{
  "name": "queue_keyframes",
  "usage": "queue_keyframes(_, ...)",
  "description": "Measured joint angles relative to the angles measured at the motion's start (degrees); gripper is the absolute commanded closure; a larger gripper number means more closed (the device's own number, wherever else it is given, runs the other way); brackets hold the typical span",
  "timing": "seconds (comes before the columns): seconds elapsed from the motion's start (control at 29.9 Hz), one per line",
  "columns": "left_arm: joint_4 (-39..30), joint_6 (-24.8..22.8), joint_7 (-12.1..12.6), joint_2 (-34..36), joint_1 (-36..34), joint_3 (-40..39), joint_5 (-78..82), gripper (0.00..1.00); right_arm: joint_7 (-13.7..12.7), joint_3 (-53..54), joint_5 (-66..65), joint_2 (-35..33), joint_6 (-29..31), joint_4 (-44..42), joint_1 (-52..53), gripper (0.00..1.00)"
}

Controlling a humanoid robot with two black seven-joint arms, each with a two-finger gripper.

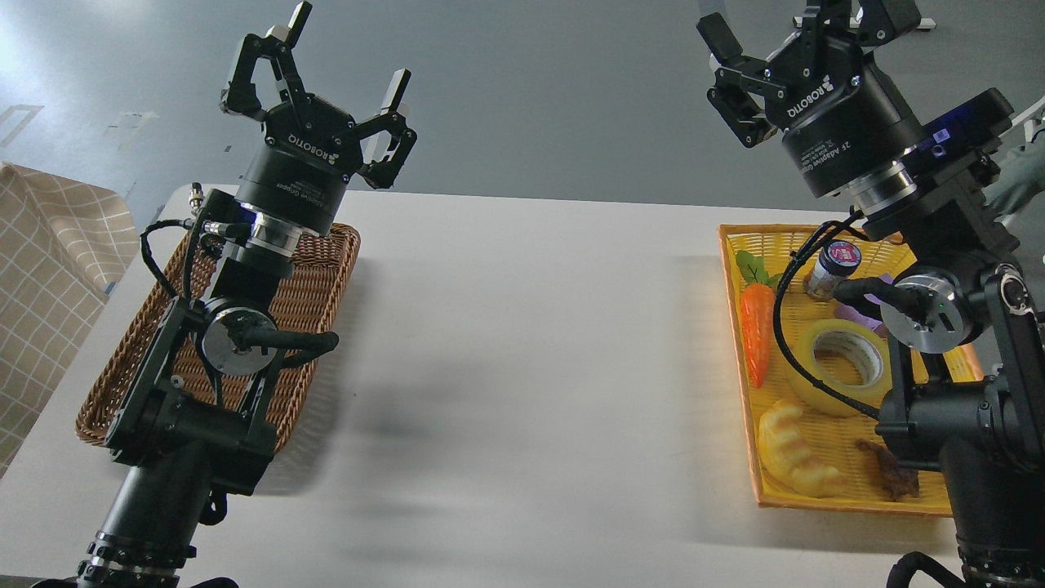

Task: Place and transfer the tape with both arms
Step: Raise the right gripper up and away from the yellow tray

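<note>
The tape [816,343], a yellow roll with a white-grey core, lies flat in the yellow basket [732,245] at the right, partly behind my right arm and its cable. My right gripper [804,20] is open and empty, raised high above the basket's far end, its fingertips at the top edge of the view. My left gripper [347,53] is open and empty, raised above the far end of the brown wicker basket [326,278] at the left.
In the yellow basket lie a toy carrot [756,327], a small jar [831,269], a pale croissant toy [790,457] and a brown piece [894,478]. A checked cloth [41,269] hangs at the far left. The white table [522,367] spans between the baskets.
</note>
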Motion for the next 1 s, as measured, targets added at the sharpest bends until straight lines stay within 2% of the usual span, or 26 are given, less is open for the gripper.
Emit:
queue_keyframes(0.27, 0.0, 0.0, -0.23, 0.1, -0.07, -0.06, 0.12, 0.01, 0.02, 4.97, 1.83, 0.0, -0.45, 0.22, 2.5, 0.0)
queue_keyframes(0.53, -0.3, 0.08, -0.44, 0.42, -0.17, -0.06, 0.57, 0.01, 0.31, 11.23, 5.37, 0.0, 4.96, -0.66, 2.71, 0.0)
queue_keyframes(1.0, -1.32, 0.08, -0.36, 0.5, 0.25, 0.57, 0.93, 0.01, 1.02, 12.66, 4.59, 0.0, 5.43, 3.15, -1.61, 0.0)
